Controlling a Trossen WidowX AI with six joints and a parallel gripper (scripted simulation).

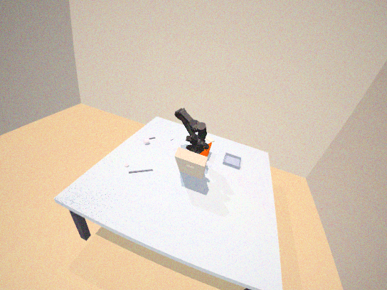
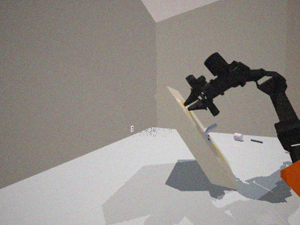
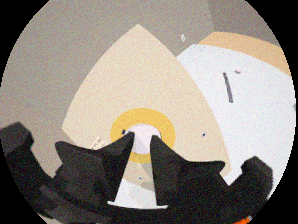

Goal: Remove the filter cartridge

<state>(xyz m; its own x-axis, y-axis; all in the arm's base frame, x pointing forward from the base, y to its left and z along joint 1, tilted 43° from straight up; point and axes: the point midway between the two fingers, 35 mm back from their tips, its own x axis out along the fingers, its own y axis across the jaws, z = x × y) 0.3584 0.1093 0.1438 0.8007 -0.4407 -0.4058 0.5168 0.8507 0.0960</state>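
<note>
The tilted beige service panel (image 1: 184, 168) (image 2: 204, 154) (image 3: 140, 70) carries a yellow ring (image 3: 117, 125) around the round filter cartridge. The cartridge's pale face (image 3: 143, 130) shows between my fingertips; its slots are mostly hidden, and I cannot tell whether it still sits flush. My gripper (image 2: 186, 107) (image 3: 143, 135) is at the upper part of the panel face, shut on the cartridge, with a narrow gap between its fingers. In the top view the fingertips are hidden by the panel and arm. The shallow grey tray (image 1: 232, 161) stands on the table, to the right of the panel.
A grey lever-like piece (image 2: 212, 128) juts from the panel below my gripper. An orange block (image 1: 207, 151) (image 2: 290, 176) is near the arm's base. A pale cylinder (image 1: 146, 142) (image 2: 237, 137), a short dark rod (image 1: 152, 138) (image 2: 256, 141) and a longer rod (image 1: 140, 171) (image 3: 228, 87) lie on the table.
</note>
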